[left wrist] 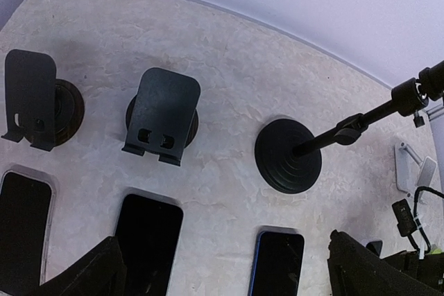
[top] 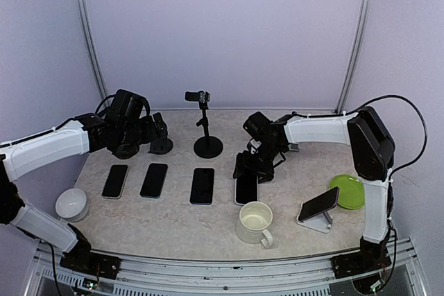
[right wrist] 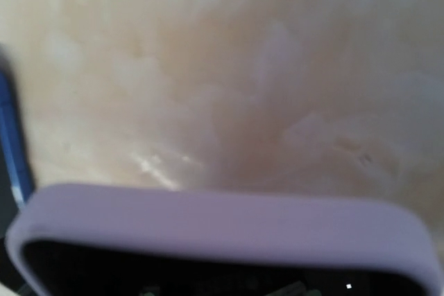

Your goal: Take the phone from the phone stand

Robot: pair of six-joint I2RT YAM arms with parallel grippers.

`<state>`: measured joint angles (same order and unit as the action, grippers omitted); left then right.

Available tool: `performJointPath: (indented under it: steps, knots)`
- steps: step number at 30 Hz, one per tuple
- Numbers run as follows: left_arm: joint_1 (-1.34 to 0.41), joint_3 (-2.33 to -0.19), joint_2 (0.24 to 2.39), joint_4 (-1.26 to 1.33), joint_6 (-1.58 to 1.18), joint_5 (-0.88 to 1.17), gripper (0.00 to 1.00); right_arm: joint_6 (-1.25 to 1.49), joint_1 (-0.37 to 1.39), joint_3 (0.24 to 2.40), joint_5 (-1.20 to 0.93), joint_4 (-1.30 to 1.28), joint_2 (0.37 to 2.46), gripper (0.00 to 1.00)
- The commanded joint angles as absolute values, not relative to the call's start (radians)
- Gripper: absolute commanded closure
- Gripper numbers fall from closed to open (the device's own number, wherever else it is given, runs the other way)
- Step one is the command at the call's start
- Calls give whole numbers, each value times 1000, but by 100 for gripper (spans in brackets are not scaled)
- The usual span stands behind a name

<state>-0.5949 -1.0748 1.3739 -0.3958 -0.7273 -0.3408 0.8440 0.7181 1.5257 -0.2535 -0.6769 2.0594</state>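
A dark phone [top: 319, 203] leans on a white phone stand [top: 313, 224] at the near right, with neither gripper by it. My right gripper [top: 248, 168] is low at the far end of a lavender-cased phone [top: 246, 189] and shut on its sides; that phone lies last in a row on the table. In the right wrist view the lavender phone [right wrist: 222, 220] fills the bottom and hides the fingers. My left gripper [top: 158, 133] hovers open at the back left. Between its fingers [left wrist: 104, 268] are only the table, flat phones and black stands.
Three more phones [top: 115, 180] [top: 154, 180] [top: 202, 185] lie flat in the row. Two empty black stands [left wrist: 31, 98] [left wrist: 161, 116] and a black camera stand [top: 207, 145] are behind them. A white mug [top: 255, 223], a green plate [top: 347, 190] and a white bowl [top: 71, 204] stand near the front.
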Motion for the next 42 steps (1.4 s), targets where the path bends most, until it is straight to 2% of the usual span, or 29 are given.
performJointPath:
  steps: [1, 6, 10, 21, 27, 42]
  knots:
    - [-602, -1056, 1333, -415, -737, -364, 1, 866, 729, 1521, -271, -649, 2089, 43]
    - [-601, -1042, 1320, -423, -732, -373, 1, 874, 729, 1527, -254, -664, 2109, 37]
    - [-594, -1040, 1317, -428, -719, -379, 1, 879, 729, 1516, -251, -670, 2116, 26]
    - [-565, -1011, 1291, -430, -710, -381, 1, 919, 730, 1504, -265, -669, 2111, 6]
    - [-556, -1009, 1284, -428, -703, -378, 1, 928, 731, 1506, -265, -671, 2086, 0]
    - [-538, -1061, 1289, -404, -663, -367, 1, 759, 709, 1534, -164, -579, 1894, 0]
